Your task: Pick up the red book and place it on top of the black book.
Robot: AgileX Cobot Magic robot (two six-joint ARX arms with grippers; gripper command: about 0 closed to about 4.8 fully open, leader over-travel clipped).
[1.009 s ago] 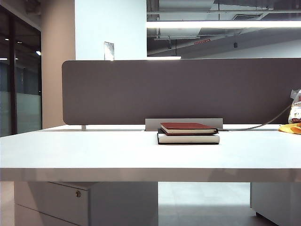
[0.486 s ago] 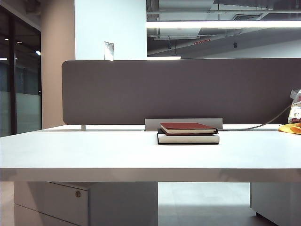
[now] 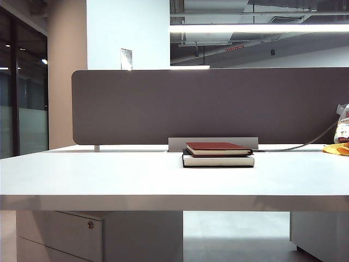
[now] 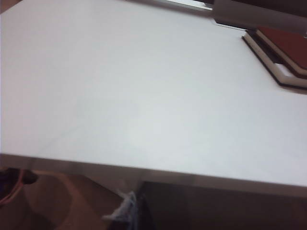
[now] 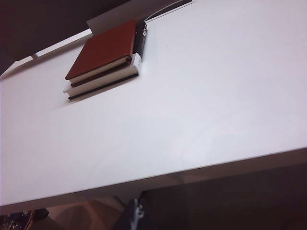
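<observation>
The red book [image 3: 218, 146] lies flat on top of the black book [image 3: 218, 161], at the back middle of the white table [image 3: 109, 174]. The stack shows in the left wrist view, red book [image 4: 288, 43] over black book [image 4: 288, 76], and in the right wrist view, red book [image 5: 103, 48] over black book [image 5: 100, 84]. Both arms are pulled back above the height of the table top and are out of the exterior view. Only the dark tips of my left gripper [image 4: 128, 211] and right gripper [image 5: 137, 213] show, each pressed shut and holding nothing, far from the books.
A grey divider panel [image 3: 207, 103] stands along the table's back edge, with a grey bracket [image 3: 177, 143] just behind the books. A cable [image 3: 305, 144] and a yellow item [image 3: 338, 148] lie at the far right. A drawer cabinet [image 3: 71, 234] sits under the table.
</observation>
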